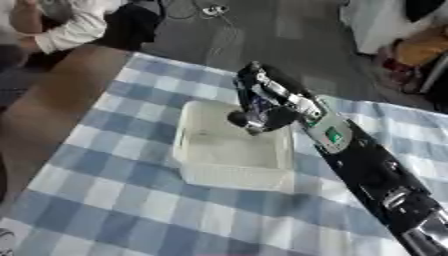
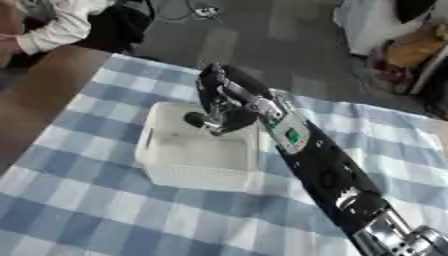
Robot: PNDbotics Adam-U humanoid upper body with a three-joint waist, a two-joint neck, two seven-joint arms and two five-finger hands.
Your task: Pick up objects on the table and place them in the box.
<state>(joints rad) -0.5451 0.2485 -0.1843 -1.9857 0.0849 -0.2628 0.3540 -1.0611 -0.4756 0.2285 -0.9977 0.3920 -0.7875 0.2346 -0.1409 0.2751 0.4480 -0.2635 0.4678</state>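
The right hand (image 2: pixel 220 107) hangs curled over the white box (image 2: pixel 188 172) on the checked cloth (image 2: pixel 79 210).

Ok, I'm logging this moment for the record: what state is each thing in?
box: upright on the checked cloth, open-topped, nothing visible on its floor.
right robot hand: over the box's far part, fingers curled on a small dark object.
checked cloth: spread flat.

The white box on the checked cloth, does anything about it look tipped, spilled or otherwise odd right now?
Nothing stands out. The white box sits upright and flat on the blue checked cloth, with nothing spilled around it. The right hand hangs over its far rim, fingers curled around a small dark object.
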